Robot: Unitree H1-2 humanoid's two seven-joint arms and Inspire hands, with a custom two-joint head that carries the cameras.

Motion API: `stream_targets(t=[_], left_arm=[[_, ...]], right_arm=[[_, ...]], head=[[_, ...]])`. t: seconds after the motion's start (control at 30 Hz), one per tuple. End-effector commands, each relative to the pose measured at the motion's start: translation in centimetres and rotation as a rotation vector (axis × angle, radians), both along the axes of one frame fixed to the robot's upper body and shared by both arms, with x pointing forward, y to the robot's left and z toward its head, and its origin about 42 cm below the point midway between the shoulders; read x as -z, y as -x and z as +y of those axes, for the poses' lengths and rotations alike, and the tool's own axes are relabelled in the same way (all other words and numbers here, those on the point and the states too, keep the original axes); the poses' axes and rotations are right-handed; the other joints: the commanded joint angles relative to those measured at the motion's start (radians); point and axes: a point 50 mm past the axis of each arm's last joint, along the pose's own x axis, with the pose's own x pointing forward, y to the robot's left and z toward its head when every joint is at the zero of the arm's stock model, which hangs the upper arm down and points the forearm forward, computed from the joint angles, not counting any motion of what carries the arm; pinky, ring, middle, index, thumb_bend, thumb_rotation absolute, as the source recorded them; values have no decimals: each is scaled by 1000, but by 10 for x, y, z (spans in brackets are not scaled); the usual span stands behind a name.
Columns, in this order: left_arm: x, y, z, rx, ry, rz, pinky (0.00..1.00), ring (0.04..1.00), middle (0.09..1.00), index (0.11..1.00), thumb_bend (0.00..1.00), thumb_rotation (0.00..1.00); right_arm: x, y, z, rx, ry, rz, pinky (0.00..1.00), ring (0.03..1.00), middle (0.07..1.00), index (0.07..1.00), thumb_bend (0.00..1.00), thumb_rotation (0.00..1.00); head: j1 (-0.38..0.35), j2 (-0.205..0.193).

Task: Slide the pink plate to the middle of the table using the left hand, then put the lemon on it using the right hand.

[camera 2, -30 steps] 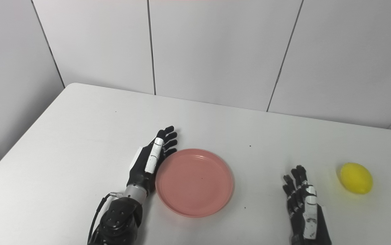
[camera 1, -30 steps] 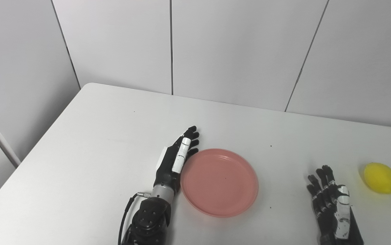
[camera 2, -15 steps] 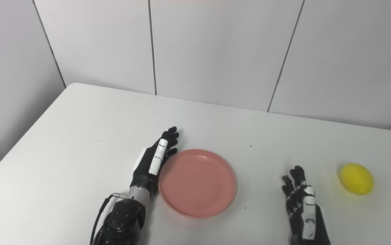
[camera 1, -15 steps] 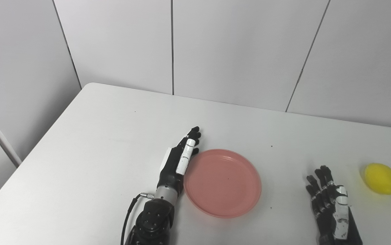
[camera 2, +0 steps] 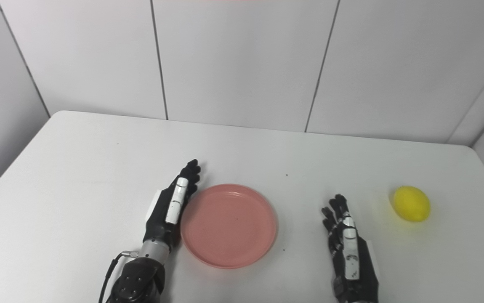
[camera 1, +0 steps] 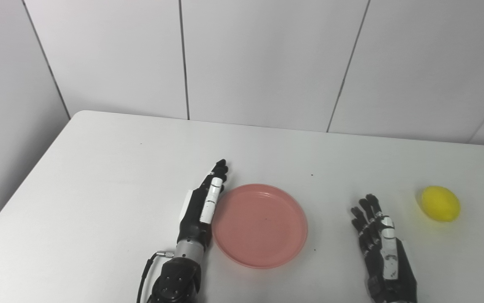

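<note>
Pink and round, the shallow plastic plate (camera 1: 260, 224) lies near the front middle of the white table (camera 1: 111, 168), with nothing in it. The black left hand (camera 1: 202, 202) stands on edge against the plate's left rim, fingers straight and together, holding nothing. Bare tabletop stretches to the left edge and to the far edge by the grey wall panels (camera 1: 263, 59). The black right hand (camera 1: 378, 235) is held on edge above the table right of the plate, fingers slightly spread, empty. The yellow oval lemon (camera 1: 440, 203) sits farther right, near the table's right edge, apart from the hand.
</note>
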Motion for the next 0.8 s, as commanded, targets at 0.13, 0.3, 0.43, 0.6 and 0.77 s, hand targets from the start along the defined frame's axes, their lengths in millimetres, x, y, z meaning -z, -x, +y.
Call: stream_targets(t=[0.13,0.3,0.43,0.6,0.77], left_arm=[[4,5,9,34,31,49,1000,942,934,899,687,980],[3,5,12,34,35,57,1000,940,931,892,695,968],[2,5,15,34,39,52,1000,940,932,888,686,961],[2,4,18,37,30,54,1000,953,943,896,674,976],[3,3,22,49,42,50,1000,968,953,900,656,983]], right_arm=[[6,3,13,-7,-12,60,984,942,965,956,734,957],[4,2,17,1,-7,63,965,936,957,949,739,957],[3,0,20,3,-2,65,959,932,952,943,743,956],[3,-1,24,-1,-7,62,957,930,950,939,748,951],[4,-4,28,-7,-4,60,961,933,954,939,747,950]], head=[[-27,11],[-46,16],[-65,20],[-94,28],[-144,26]])
